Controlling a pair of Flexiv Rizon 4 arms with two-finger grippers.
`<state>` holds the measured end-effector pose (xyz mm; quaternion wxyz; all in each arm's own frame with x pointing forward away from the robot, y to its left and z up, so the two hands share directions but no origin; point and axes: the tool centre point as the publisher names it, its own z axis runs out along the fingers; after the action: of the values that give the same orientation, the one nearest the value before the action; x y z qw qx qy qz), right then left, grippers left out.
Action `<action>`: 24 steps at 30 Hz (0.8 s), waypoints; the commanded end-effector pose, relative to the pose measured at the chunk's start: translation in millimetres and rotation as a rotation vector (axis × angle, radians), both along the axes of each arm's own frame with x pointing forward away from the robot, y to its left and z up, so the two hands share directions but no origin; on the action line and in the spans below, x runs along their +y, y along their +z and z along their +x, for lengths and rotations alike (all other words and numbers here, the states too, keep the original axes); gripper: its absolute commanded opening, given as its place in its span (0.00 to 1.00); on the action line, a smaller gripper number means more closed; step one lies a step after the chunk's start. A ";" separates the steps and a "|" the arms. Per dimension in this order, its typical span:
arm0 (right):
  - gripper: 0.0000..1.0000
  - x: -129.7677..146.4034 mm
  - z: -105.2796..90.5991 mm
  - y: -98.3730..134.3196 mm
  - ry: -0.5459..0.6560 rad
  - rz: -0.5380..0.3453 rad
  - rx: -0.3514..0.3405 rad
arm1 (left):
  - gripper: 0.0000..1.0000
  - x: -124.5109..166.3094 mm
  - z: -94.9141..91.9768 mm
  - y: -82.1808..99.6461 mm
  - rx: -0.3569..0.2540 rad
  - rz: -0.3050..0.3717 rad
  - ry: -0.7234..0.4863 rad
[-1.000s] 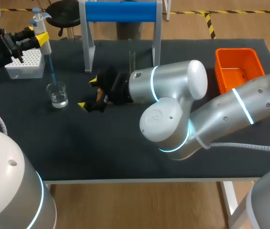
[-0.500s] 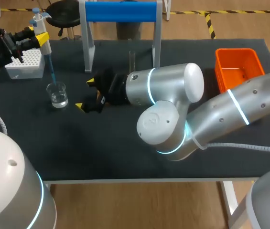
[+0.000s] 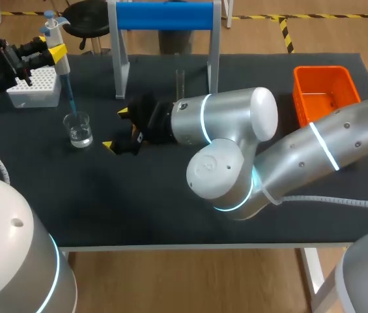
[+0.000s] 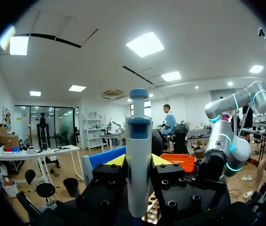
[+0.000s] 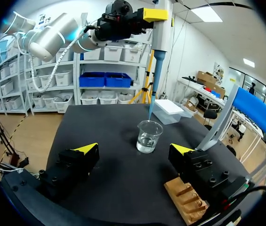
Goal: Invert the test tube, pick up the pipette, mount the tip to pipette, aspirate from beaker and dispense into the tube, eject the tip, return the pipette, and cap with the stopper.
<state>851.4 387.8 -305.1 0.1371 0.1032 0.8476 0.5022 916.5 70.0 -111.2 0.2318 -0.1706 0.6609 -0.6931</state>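
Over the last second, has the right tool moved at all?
Yes. In the head view the right tool has edged slightly toward the beaker, and its fingers are open and empty.

A wide desk fills the middle of the frame, covered in what looks like a dark matte mat. Its pale front rim runs across the lower part. At upper centre, a white stand with a blue top bar rests on it.
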 end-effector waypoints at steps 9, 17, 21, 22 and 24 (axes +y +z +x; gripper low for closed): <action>1.00 1.6 -1.1 -0.5 -0.005 -0.002 -0.002 | 0.00 1.6 4.1 -4.7 -0.014 0.008 0.000; 1.00 1.6 -1.1 -0.5 -0.005 -0.002 -0.002 | 0.00 9.5 10.5 -15.8 -0.024 0.003 0.005; 1.00 1.6 -1.1 -0.5 -0.005 -0.002 -0.002 | 0.00 11.9 13.0 -22.9 -0.022 0.001 0.008; 1.00 1.6 -1.1 -0.5 -0.005 -0.002 -0.002 | 0.00 12.1 13.5 -24.8 -0.021 0.006 0.013; 1.00 1.6 -1.1 -0.5 -0.005 -0.002 -0.002 | 0.00 12.0 14.7 -28.2 -0.021 0.012 0.015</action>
<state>851.1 388.5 -305.2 0.1379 0.1038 0.8477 0.5016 928.0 82.2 -135.6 0.2463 -0.1695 0.6624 -0.6869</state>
